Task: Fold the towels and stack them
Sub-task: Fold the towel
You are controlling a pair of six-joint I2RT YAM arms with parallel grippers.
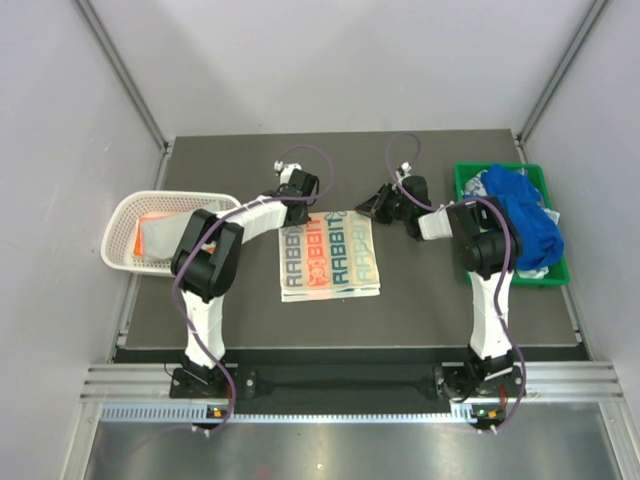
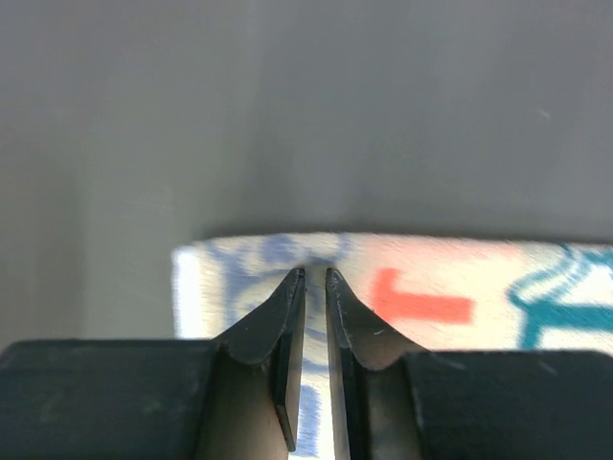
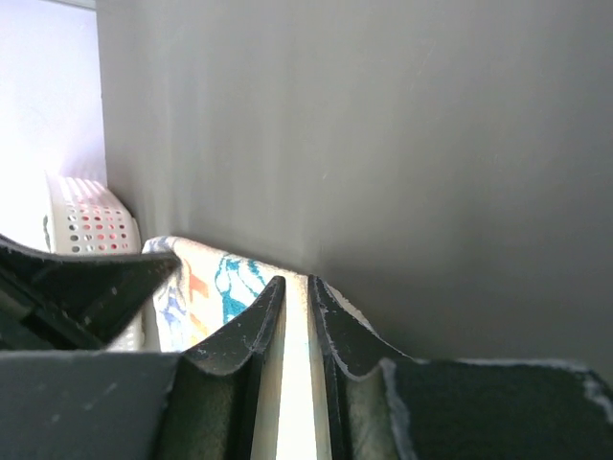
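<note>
Left gripper and right gripper have jaws nearly closed; only the right pinches the white orange-teal-lettered cloth towel at its fingertips. Keep the right gripper still at the back right corner and move the left one left along the edge.

Left arm: white link shells, black joint housings, purple cable looped along length. Right arm: identical build. Fingers: matte black, tapered to thin tips, pale scuffs on edges.

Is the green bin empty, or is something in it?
Not empty: a blue towel lies heaped inside the green bin, covering most of it.
</note>
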